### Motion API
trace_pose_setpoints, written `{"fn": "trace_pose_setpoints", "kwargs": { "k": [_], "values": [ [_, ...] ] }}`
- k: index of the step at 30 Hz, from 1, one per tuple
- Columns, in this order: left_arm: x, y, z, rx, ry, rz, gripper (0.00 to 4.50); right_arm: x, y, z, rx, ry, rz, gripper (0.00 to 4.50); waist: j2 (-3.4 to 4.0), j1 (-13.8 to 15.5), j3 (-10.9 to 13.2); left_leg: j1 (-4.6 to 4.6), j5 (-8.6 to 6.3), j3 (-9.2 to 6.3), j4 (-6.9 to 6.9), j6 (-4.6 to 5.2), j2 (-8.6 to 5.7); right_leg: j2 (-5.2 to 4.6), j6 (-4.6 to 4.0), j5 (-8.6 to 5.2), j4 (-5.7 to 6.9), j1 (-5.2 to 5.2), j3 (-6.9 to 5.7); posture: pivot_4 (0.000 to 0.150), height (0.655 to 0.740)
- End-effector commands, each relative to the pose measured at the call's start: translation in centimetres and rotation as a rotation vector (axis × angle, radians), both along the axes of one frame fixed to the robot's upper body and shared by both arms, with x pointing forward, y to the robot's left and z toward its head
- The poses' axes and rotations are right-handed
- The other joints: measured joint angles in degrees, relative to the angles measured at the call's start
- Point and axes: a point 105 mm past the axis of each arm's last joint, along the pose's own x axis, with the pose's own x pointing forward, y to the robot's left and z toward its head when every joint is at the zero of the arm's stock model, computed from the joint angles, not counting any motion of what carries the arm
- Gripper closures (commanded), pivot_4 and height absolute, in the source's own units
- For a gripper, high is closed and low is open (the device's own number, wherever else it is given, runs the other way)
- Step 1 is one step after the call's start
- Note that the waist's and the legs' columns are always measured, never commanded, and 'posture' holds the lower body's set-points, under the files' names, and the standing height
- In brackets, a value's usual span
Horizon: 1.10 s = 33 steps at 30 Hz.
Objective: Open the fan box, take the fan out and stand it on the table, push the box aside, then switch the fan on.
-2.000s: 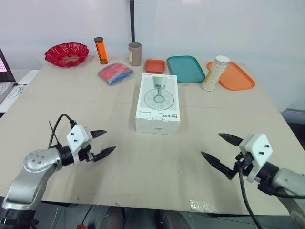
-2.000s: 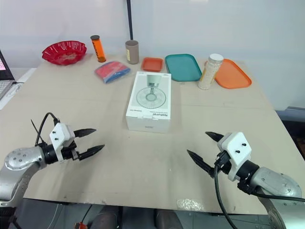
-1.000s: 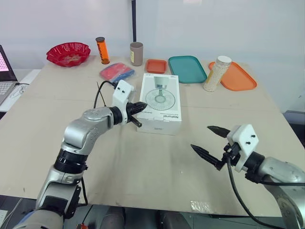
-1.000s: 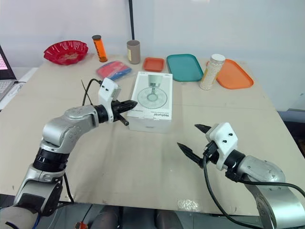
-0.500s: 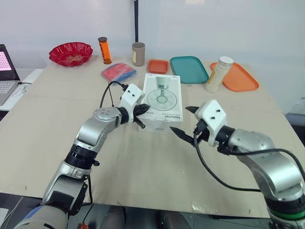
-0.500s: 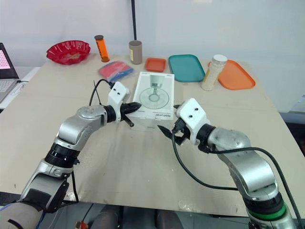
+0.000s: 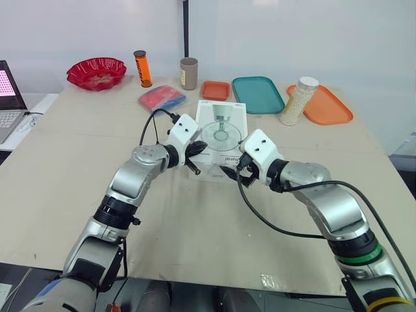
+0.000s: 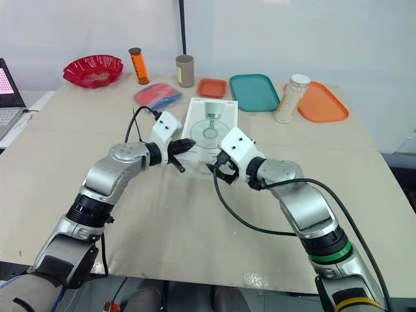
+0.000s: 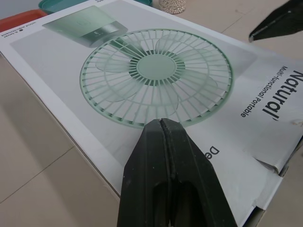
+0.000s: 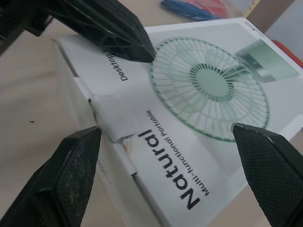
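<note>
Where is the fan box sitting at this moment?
The fan box lies flat mid-table, with the left gripper at its left edge, the open right gripper at its near end and the small orange tray just behind it.

Smooth, slightly glossy white cardboard fan box (image 7: 221,123), matt beige table (image 7: 65,149), glossy red plastic bowl (image 7: 94,70)

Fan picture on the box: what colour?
Pale green fan picture on a white box, clearest in left wrist view.
</note>
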Motion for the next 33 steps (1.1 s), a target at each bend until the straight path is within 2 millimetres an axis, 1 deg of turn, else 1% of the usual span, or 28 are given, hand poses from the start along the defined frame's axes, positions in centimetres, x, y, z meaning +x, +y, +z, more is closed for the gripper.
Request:
{"fn": "trace_pose_setpoints", "kwargs": {
  "k": [1,8,15,24,33],
  "values": [
    [0.1,-0.2,-0.3,0.022,-0.001,-0.007,4.48,0.2,0.3,1.4,0.009,-0.056,0.012,0.0,0.0,0.0,0.0,0.0,0.0,0.0,0.0,0.0,0.0,0.0,0.0,0.0,0.0,0.0,0.0,0.15,0.74],
    [-0.1,-0.5,-0.5,0.021,-0.002,-0.014,4.48,0.7,0.2,1.8,0.013,-0.066,-0.001,0.0,0.0,-0.01,0.0,0.0,0.0,0.0,0.0,0.0,0.0,0.0,0.0,0.0,0.01,0.0,-0.01,0.15,0.74],
    [-0.1,-0.5,-0.5,0.022,-0.007,-0.015,4.48,0.3,0.1,2.5,0.045,-0.048,0.003,0.0,0.0,-0.01,0.0,0.0,0.0,-0.01,0.0,0.0,0.0,0.0,0.0,0.0,0.01,0.0,-0.01,0.15,0.74],
    [-0.2,-0.9,-0.6,0.017,-0.011,-0.025,4.48,0.6,-0.2,2.7,0.064,-0.037,-0.017,0.0,0.0,-0.01,0.0,0.0,0.0,-0.01,0.0,0.0,0.0,0.0,0.0,0.0,0.01,0.0,-0.01,0.15,0.74],
    [-0.3,-0.8,-0.7,0.017,-0.012,-0.025,4.48,1.5,-0.9,2.8,0.088,-0.045,-0.08,0.0,0.0,-0.01,0.0,0.0,0.0,-0.01,0.0,0.0,0.0,0.0,0.0,0.0,0.01,0.0,-0.01,0.15,0.74]
  ]
}}
